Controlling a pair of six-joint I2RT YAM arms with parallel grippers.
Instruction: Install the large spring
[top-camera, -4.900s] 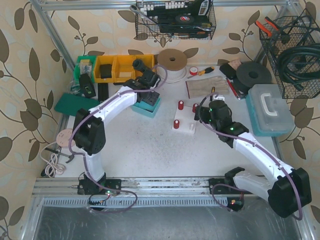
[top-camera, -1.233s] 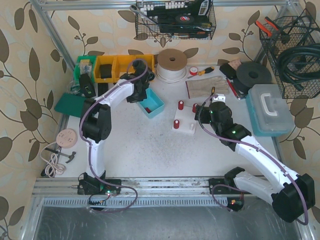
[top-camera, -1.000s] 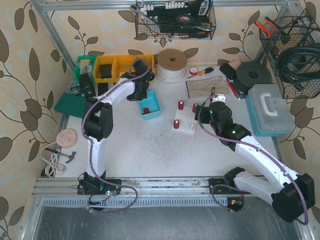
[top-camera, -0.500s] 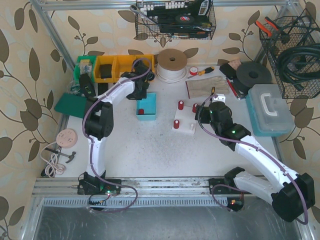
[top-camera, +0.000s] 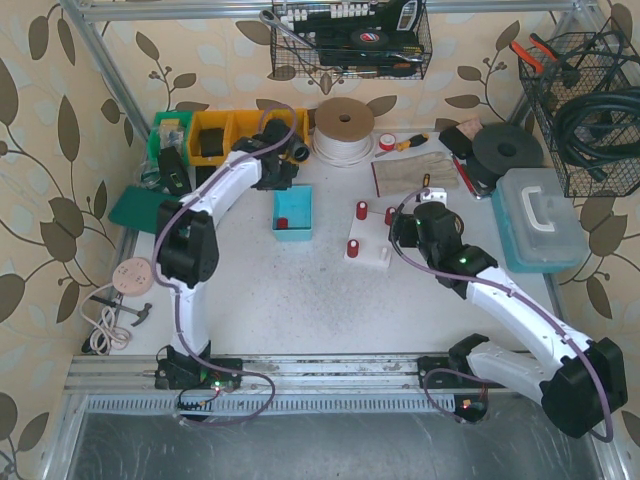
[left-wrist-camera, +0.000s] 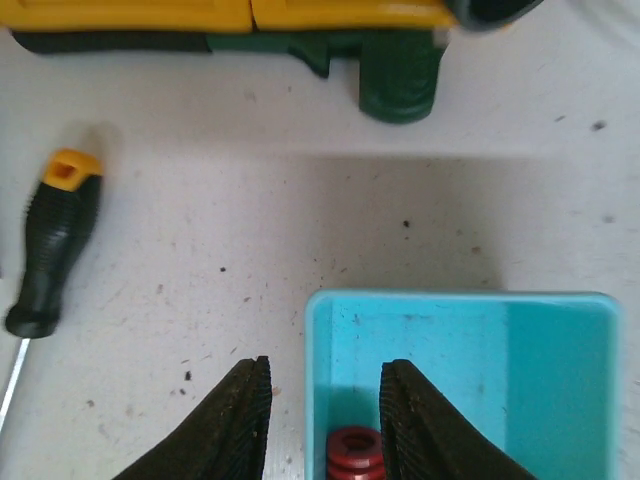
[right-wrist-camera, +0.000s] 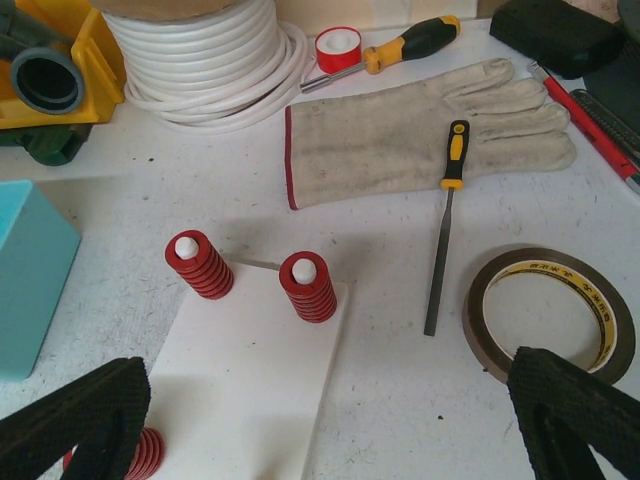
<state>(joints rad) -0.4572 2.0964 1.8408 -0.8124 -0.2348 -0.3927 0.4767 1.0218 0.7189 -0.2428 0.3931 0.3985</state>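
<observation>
Your top camera looks down from behind over the whole table (top-camera: 300, 290), left wrist camera close above the teal bin (left-wrist-camera: 450, 360), facing straight down, right wrist camera low, looking across the white plate (right-wrist-camera: 250, 400), bin shared by all three.

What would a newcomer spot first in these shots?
The turquoise plastic bin sits mid-table with one red coil spring inside, and the left end effector is open astride its wall. To its right in the top view, the white flat base plate carries three pegged red springs. The right end effector is open above it.
</observation>
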